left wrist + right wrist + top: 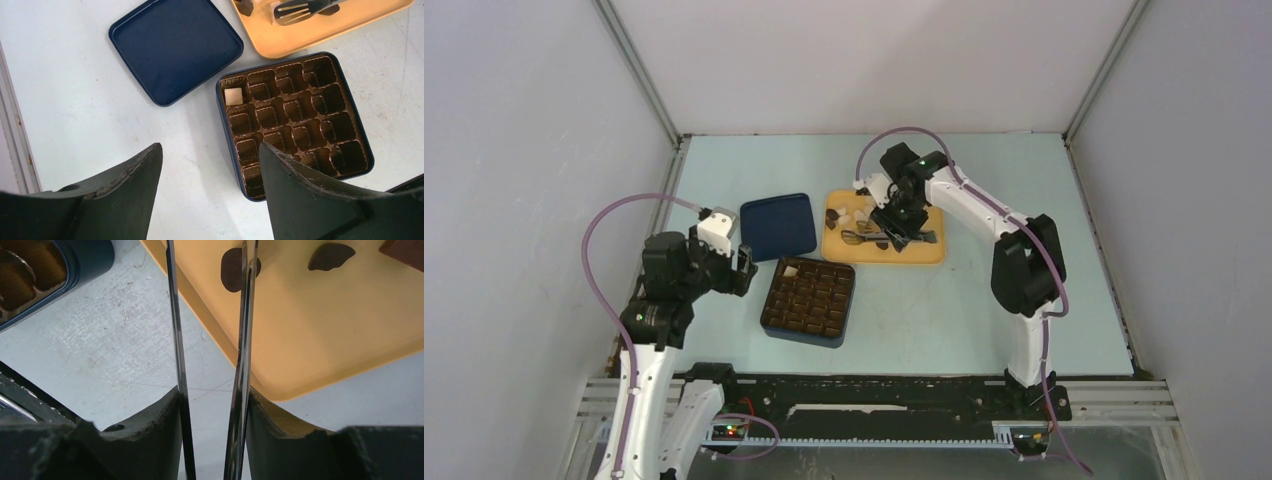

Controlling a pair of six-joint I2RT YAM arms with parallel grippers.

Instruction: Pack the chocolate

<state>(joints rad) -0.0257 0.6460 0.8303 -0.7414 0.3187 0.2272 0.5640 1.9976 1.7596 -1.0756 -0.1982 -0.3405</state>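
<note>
pale counter point(924, 310), picking step by the look – right end effector point(212, 400) clamps tongs point(244, 340) over the tray point(325, 340) of chocolate point(330, 256), left end effector point(210, 146) hangs open – next needs one piece pinched.

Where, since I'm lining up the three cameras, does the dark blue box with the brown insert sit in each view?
Top external: dark blue box at centre, nearer the arm bases than the yellow tray.
Left wrist: right of centre, just below the tray.
Right wrist: only a corner, top left, left of the tongs.
Shared landmark: the yellow tray, seen in all three.
</note>
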